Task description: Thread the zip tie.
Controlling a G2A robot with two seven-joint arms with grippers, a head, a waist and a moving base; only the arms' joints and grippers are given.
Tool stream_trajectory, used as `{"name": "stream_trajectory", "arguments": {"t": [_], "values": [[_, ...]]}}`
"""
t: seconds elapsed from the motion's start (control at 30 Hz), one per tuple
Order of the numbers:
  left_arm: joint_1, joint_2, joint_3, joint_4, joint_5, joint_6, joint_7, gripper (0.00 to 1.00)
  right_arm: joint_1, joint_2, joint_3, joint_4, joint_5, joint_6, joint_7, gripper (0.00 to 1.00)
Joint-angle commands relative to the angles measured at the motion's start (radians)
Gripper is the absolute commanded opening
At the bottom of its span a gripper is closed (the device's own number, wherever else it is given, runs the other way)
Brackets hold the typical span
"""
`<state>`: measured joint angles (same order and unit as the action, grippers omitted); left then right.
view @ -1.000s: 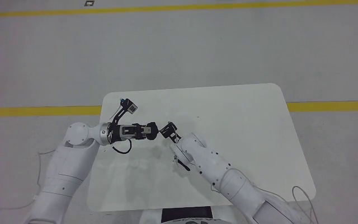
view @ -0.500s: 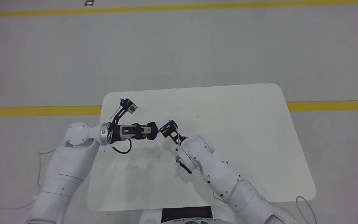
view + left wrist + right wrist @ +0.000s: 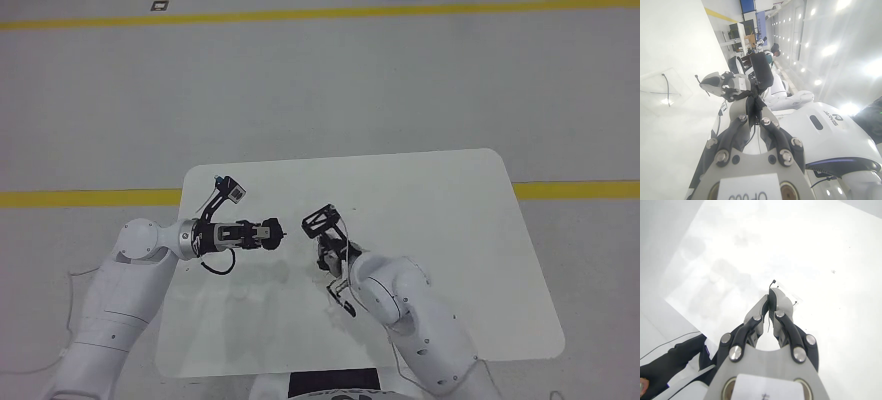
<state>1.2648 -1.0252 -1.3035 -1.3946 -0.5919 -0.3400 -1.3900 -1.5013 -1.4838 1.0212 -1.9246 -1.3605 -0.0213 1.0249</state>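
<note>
My right gripper is clamped on a thin black plastic zip tie. Its square head pokes past the fingertips and its tail trails back between the fingers, so the head is offered for threading. My left gripper faces it, near but apart, above the white table. Its fingers are pressed together; I cannot tell whether they pinch anything.

Narrow gap btw left gripper & right gripper w/ its zip tie, left of table centre. Clear tray w/ spare ties sits just by right gripper's tips. Right arm blocks near-centre; left arm crosses left edge. Room to pass over right half & far strip.
</note>
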Motion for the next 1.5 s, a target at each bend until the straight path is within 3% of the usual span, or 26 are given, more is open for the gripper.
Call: {"name": "stream_trajectory", "arguments": {"t": [0.0,0.27,0.33,0.43,0.53,0.77,0.97,1.1,1.47], "values": [[0.0,0.0,0.0,0.0,0.0,0.0,0.0,0.0,-0.017,0.003,0.016,-0.011,0.036,-0.011,-0.046,0.0],[0.0,0.0,0.0,0.0,0.0,0.0,0.0,0.0,-0.018,0.004,0.017,-0.013,0.041,-0.017,-0.053,0.0],[0.0,0.0,0.0,0.0,0.0,0.0,0.0,0.0,-0.022,0.004,0.026,0.01,0.055,-0.01,-0.095,0.0],[0.0,0.0,0.0,0.0,0.0,0.0,0.0,0.0,-0.035,0.002,0.055,-0.011,0.122,0.049,-0.226,0.0],[0.0,0.0,0.0,0.0,0.0,0.0,0.0,0.0,-0.063,0.002,0.075,-0.047,0.171,0.067,-0.374,0.0],[0.0,0.0,0.0,0.0,0.0,0.0,0.0,0.0,-0.148,0.006,0.072,-0.048,0.214,0.021,-0.724,0.0],[0.0,0.0,0.0,0.0,0.0,0.0,0.0,0.0,-0.187,0.012,0.047,-0.026,0.164,-0.02,-0.898,0.0],[0.0,0.0,0.0,0.0,0.0,0.0,0.0,0.0,-0.196,0.014,0.033,-0.001,0.129,-0.002,-0.953,0.0],[0.0,0.0,0.0,0.0,0.0,0.0,0.0,0.0,-0.188,0.015,0.013,0.018,0.101,0.006,-0.926,0.0]]}}
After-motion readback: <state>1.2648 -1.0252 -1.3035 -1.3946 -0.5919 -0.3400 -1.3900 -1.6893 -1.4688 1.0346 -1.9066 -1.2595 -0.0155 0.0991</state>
